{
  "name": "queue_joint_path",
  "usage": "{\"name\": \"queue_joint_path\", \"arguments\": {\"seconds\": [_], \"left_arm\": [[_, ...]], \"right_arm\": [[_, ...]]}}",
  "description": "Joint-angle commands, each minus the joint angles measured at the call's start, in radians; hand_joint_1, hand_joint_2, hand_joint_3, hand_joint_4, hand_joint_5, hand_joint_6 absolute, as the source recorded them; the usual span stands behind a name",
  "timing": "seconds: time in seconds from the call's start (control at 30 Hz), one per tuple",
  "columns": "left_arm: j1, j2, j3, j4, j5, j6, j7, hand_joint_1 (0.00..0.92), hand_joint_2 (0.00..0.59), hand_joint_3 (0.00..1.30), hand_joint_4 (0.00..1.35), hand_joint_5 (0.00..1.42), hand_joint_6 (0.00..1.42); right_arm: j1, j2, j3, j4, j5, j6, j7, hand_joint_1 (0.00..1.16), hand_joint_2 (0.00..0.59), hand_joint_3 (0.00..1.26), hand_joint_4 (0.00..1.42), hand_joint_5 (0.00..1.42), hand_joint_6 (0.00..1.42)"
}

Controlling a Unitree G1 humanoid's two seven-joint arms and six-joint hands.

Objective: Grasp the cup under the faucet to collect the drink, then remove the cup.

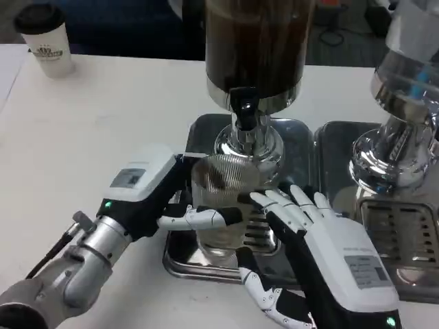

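The left hand (161, 195) grips the clear ribbed glass cup (221, 205), fingers wrapped round its wall from the nine o'clock side, with white-and-black fingertips showing across its front. The cup stands upright, its long axis vertical, on the slotted metal drip grate (259, 229) of the steel tray (180, 257). It sits just at seven o'clock of the black faucet (244, 103), which juts from the tall dispenser of dark drink (255, 48); the cup's mouth looks slightly off to the left of the spout, though the angle makes that hard to judge. I would say the cup needs a small nudge toward one o'clock before the drink can fall cleanly into it.

The right hand (322, 247) lies flat and holds nothing, fingers spread and pointing toward eleven o'clock over the grate, just beside the cup at its three o'clock and possibly touching it. It is the free hand, so pressing the tap would likely fall to it, while the left keeps the cup.

Counting: one glass cup, one white paper cup with a black lid (45, 40) well apart at ten o'clock on the white tabletop (103, 116), two dispensers, the second a clear one (405, 89) at three o'clock, and two drip grates.
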Motion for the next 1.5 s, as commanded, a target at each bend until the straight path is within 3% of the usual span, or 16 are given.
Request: {"name": "queue_joint_path", "arguments": {"seconds": [0.03,0.2,0.4,0.53,0.77,0.97,1.23,1.5], "left_arm": [[0.023,0.022,-0.005,-0.028,0.004,-0.004,-0.022,0.001,0.082,0.58,0.29,0.33,0.28],[0.037,0.039,0.003,-0.058,0.005,-0.001,-0.033,0.0,0.075,0.5,0.17,0.22,0.16],[0.043,0.062,0.009,-0.109,0.007,0.035,-0.078,0.0,0.073,0.48,0.14,0.21,0.13],[0.043,0.067,0.007,-0.153,0.016,0.073,-0.115,0.0,0.058,0.32,0.0,0.06,0.02],[0.025,0.047,-0.01,-0.187,0.03,0.156,-0.17,0.0,0.061,0.27,0.0,0.01,0.0],[0.028,0.045,-0.007,-0.211,0.021,0.123,-0.161,0.0,0.066,0.24,0.0,0.0,0.0],[0.099,0.132,0.058,-0.302,-0.019,-0.008,-0.133,0.0,0.057,0.18,0.0,0.0,0.0],[0.176,0.201,0.146,-0.381,-0.073,-0.021,-0.172,0.0,0.056,0.18,0.0,0.0,0.0]], "right_arm": [[-0.018,-0.002,0.003,0.013,0.01,-0.007,-0.009,0.46,0.488,0.23,0.16,0.06,0.0],[-0.026,-0.003,0.005,0.019,0.014,-0.008,-0.01,0.47,0.488,0.23,0.16,0.06,0.0],[-0.032,0.0,0.01,0.027,0.022,-0.009,-0.012,0.48,0.488,0.24,0.16,0.06,0.0],[-0.038,-0.002,0.012,0.032,0.028,-0.011,-0.01,0.48,0.488,0.24,0.16,0.06,0.0],[-0.046,-0.005,0.012,0.038,0.041,-0.014,-0.005,0.48,0.497,0.25,0.16,0.07,0.0],[-0.042,-0.003,0.017,0.038,0.039,-0.009,-0.011,0.47,0.498,0.25,0.17,0.08,0.0],[-0.039,0.001,0.025,0.045,0.034,-0.005,-0.024,0.47,0.497,0.26,0.17,0.08,0.0],[-0.062,-0.005,0.019,0.062,0.051,-0.009,-0.019,0.47,0.491,0.26,0.17,0.09,0.0]]}}
